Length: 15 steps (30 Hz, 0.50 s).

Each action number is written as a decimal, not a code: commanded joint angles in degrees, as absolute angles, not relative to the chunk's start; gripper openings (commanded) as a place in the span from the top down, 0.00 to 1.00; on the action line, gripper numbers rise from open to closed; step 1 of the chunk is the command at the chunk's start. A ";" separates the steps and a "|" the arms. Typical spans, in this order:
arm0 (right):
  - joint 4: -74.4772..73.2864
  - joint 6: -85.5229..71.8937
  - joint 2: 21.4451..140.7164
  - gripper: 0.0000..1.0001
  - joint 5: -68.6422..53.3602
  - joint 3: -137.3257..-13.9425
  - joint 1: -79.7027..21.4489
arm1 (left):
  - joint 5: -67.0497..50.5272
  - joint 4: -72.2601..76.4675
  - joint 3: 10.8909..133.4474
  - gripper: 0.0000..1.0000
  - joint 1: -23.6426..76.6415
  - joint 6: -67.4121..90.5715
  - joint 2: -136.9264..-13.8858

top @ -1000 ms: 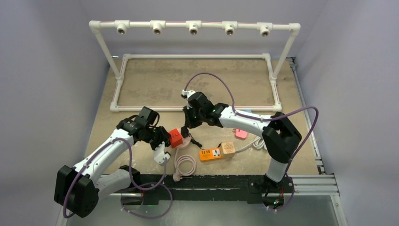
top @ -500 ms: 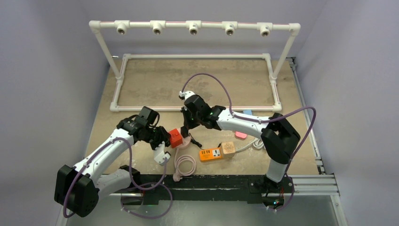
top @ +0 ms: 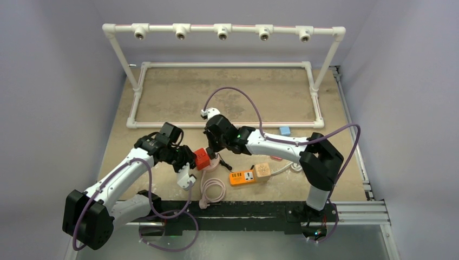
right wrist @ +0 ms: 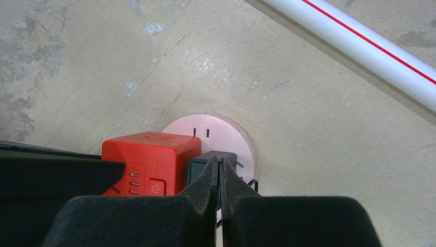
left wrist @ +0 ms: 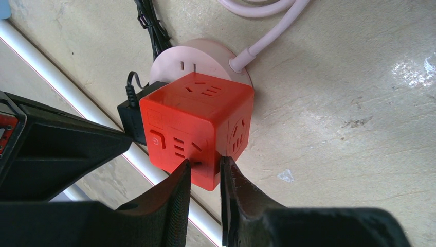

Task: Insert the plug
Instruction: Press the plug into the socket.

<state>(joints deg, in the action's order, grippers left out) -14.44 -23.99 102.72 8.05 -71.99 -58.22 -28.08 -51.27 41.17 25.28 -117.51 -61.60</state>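
Left gripper [left wrist: 205, 180] pinches the red cube socket [left wrist: 198, 118]; right gripper [right wrist: 219, 175] touches the black plug [right wrist: 198, 169] at its side

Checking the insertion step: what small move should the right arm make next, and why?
Probably press the black plug sideways into the red cube socket. The right gripper touches the plug beside the cube's side face, the left gripper braces the cube, and full seating isn't visible.

Left gripper [top: 195, 161] at red socket cube [top: 202, 158], right gripper [top: 213, 150] apparently touching it
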 commanded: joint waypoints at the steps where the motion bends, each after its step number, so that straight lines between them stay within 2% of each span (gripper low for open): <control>1: -35.35 -25.02 107.67 1.00 1.93 -66.32 -61.13 | -28.11 -48.10 39.44 0.79 26.19 -131.71 -64.94; 5: -35.94 -25.85 106.85 0.96 2.01 -66.62 -60.96 | -28.46 -47.93 39.13 0.79 26.19 -131.82 -64.73; 9: -35.50 -25.69 106.64 1.00 3.00 -66.11 -59.56 | -28.48 -48.31 39.20 0.80 26.19 -132.21 -64.47; 15: -35.20 -24.72 107.37 1.00 4.68 -64.84 -58.60 | -28.32 -48.91 39.44 0.80 26.19 -133.19 -64.75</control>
<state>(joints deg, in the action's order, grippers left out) -16.05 -25.56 101.47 6.94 -71.02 -58.06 -28.14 -49.84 41.15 25.54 -117.51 -62.11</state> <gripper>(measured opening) 0.005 0.216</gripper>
